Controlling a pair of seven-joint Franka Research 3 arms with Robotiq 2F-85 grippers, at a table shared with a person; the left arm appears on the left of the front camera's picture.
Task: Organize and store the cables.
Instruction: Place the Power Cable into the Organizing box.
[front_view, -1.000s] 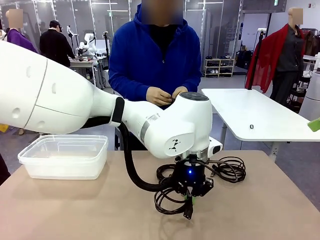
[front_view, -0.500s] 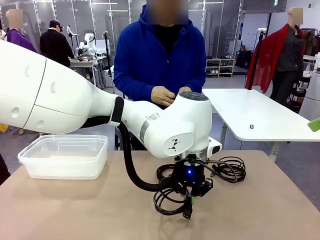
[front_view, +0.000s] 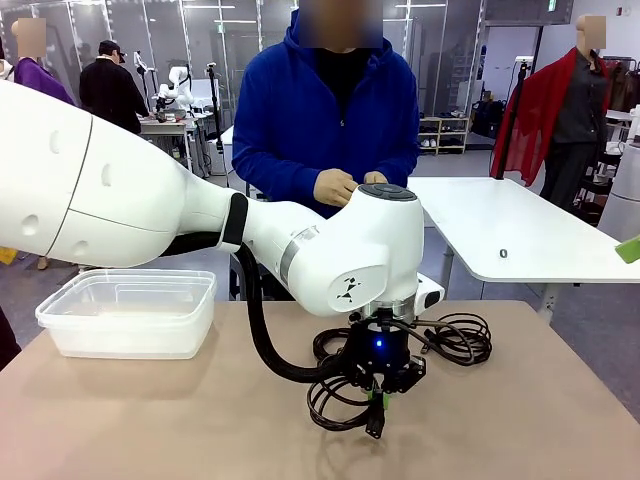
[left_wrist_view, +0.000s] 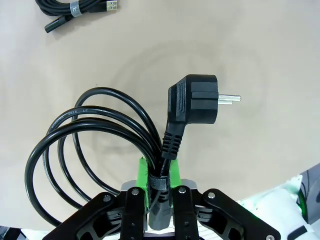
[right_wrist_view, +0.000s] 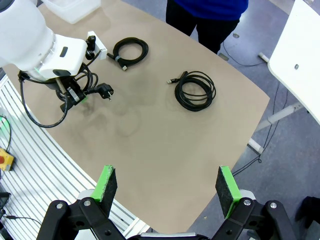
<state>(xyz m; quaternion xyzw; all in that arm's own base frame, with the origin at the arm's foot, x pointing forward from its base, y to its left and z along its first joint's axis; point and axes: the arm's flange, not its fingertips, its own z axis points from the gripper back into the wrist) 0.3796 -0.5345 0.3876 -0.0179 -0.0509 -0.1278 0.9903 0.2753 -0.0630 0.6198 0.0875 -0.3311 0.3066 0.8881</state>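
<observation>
Front view: a clear, rectangular plastic tub sits at the left of the tan table, well apart from the cables. The left gripper pinches a thick, glossy black power cable coil near the table's middle, and the arm hides part of a thinner black coil behind.

Left wrist view: green pads clamp that thick coil at its strap. Its angled plug shows two metal pins. A small black coil with a pale tie is cut off at the top edge.

Right wrist view: the right gripper hangs above the table with its fingers spread wide and nothing between them.
</observation>
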